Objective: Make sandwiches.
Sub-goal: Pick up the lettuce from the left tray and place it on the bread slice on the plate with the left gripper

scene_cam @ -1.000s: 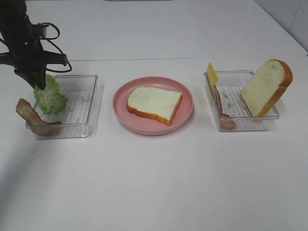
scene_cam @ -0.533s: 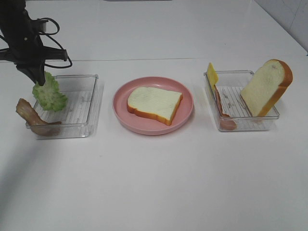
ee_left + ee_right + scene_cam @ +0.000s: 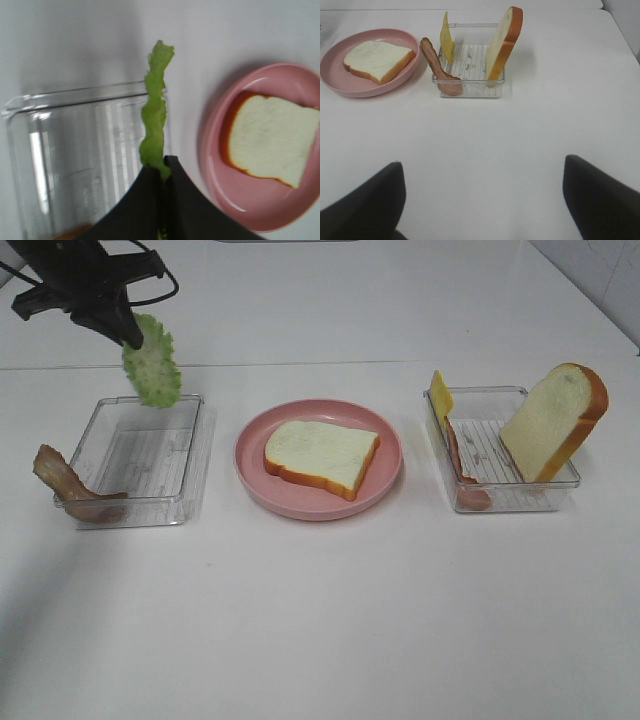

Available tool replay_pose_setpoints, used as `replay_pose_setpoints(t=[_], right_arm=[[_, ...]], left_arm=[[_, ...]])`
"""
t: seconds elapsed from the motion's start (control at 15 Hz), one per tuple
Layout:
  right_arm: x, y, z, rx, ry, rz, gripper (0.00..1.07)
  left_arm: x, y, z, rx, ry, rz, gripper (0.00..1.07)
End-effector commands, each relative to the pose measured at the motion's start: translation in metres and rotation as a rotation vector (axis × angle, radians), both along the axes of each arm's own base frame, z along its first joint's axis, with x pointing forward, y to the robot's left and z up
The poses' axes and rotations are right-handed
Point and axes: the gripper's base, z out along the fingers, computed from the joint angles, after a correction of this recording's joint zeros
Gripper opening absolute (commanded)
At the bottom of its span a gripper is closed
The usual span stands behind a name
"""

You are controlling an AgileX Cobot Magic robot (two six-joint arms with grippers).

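My left gripper (image 3: 126, 335) is shut on the top edge of a green lettuce leaf (image 3: 152, 366), which hangs in the air above the far rim of the left clear tray (image 3: 193, 465). In the left wrist view the lettuce (image 3: 154, 117) stands edge-on out of the shut gripper (image 3: 164, 166). One bread slice (image 3: 321, 455) lies flat on the pink plate (image 3: 318, 507). A brown bacon strip (image 3: 68, 487) drapes over the left tray's left wall. My right gripper (image 3: 482, 200) stands open over bare table, well short of the right tray (image 3: 470, 91).
The right tray (image 3: 505, 502) holds an upright bread slice (image 3: 555, 420), a yellow cheese slice (image 3: 440, 395) and a reddish ham strip (image 3: 461, 468) leaning on its left wall. White table stretches in front of the trays and the plate.
The left gripper has lifted the lettuce up out of the left tray and carried it a little to the right. Nothing else has moved.
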Motion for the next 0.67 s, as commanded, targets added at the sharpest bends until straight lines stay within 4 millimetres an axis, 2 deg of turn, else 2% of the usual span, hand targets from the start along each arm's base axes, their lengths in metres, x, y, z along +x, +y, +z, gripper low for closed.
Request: replay_pose_setpoints(t=[0.07, 0.2, 0.27, 0.4, 0.47, 0.67], right_arm=[[-0.001, 0.0, 0.0, 0.009, -0.016, -0.008, 0.81], [-0.001, 0.0, 0.0, 0.009, -0.016, -0.008, 0.81], [-0.001, 0.0, 0.0, 0.009, -0.016, -0.008, 0.81], [-0.001, 0.0, 0.0, 0.009, -0.016, -0.008, 0.81], [-0.001, 0.0, 0.0, 0.009, -0.016, -0.008, 0.81], [-0.001, 0.0, 0.0, 0.009, -0.016, -0.008, 0.81]], left_arm=[[0.003, -0.024, 0.011, -0.16, -0.086, -0.055, 0.0], [0.003, -0.051, 0.016, -0.242, -0.153, -0.101, 0.0], [0.001, -0.081, 0.011, -0.311, -0.167, -0.145, 0.0], [-0.004, -0.115, -0.004, -0.38, -0.138, -0.2, 0.0], [-0.006, -0.122, -0.006, -0.389, -0.133, -0.216, 0.0], [-0.021, -0.172, -0.03, -0.488, -0.087, -0.318, 0.0]])
